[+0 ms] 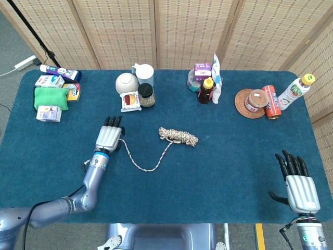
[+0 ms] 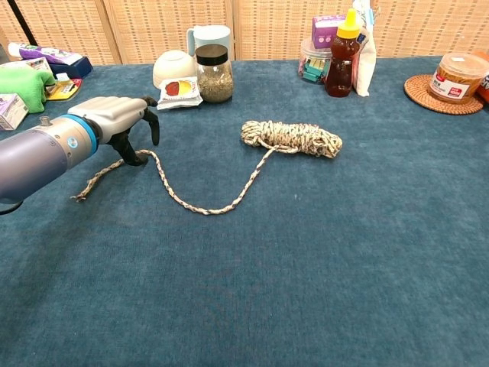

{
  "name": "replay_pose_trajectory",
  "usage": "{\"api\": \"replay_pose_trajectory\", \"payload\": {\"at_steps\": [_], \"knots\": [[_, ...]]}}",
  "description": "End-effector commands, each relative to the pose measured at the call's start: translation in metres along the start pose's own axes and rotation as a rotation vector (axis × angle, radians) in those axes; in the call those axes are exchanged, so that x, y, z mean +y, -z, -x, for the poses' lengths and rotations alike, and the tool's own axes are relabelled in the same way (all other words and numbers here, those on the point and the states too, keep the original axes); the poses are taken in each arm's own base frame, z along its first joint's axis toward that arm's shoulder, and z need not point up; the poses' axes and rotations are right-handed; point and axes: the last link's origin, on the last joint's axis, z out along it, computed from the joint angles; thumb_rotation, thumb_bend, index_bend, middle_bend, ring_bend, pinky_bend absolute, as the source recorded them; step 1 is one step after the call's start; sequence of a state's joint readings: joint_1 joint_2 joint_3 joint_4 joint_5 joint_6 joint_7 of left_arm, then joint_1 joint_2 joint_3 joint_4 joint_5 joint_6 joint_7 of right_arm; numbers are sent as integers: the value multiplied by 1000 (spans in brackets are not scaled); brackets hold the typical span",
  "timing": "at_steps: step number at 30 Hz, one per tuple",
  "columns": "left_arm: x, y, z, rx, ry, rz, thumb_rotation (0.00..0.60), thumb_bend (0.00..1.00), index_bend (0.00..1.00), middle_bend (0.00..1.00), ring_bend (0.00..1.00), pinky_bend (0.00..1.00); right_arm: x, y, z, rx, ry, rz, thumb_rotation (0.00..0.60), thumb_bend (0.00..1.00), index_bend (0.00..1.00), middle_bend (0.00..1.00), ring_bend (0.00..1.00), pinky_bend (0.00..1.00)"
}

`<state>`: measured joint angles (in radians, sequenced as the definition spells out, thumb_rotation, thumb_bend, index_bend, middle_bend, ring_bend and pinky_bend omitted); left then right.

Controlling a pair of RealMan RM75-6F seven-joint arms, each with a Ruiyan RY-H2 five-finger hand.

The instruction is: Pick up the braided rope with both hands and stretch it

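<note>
The braided rope lies on the blue table as a tight coil (image 1: 178, 136) (image 2: 292, 138), with a loose tail (image 2: 164, 187) curving left to a frayed end. My left hand (image 1: 109, 136) (image 2: 122, 122) hangs palm down over the tail's left part. Its fingers arch downward and apart, and the thumb tip comes down right beside the rope; it holds nothing. In the head view my right hand (image 1: 297, 185) stays flat with spread fingers at the near right corner, far from the rope. The chest view does not show it.
Along the back stand a white bowl (image 1: 126, 82), a jar (image 2: 215, 74), a snack packet (image 2: 179, 90), a honey bottle (image 2: 341, 55) and a tub on a woven coaster (image 1: 250, 103). Boxes and a green cloth (image 1: 51, 98) fill the back left.
</note>
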<state>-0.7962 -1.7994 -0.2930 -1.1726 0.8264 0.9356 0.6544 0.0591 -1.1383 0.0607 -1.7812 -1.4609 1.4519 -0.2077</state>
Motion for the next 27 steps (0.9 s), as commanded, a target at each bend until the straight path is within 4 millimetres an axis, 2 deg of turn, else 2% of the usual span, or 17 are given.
{"api": "replay_pose_trajectory", "payload": {"at_steps": [1, 7, 17, 27], "knots": [[3, -1, 1, -3, 0, 1, 600, 348, 433, 0, 0, 0, 0, 0, 0, 1, 0, 0, 600, 0, 0, 0, 0, 0], [7, -2, 3, -6, -5, 1, 600, 355, 489, 0, 0, 0, 0, 0, -1, 2, -3, 1, 600, 0, 0, 0, 0, 0], [10, -3, 4, -5, -5, -7, 600, 359, 492, 0, 0, 0, 1, 0, -2, 2, -8, -1, 600, 0, 0, 0, 0, 0], [10, -4, 5, -1, 1, -10, 600, 382, 543, 0, 0, 0, 0, 0, -2, -1, -11, -2, 600, 0, 0, 0, 0, 0]]}}
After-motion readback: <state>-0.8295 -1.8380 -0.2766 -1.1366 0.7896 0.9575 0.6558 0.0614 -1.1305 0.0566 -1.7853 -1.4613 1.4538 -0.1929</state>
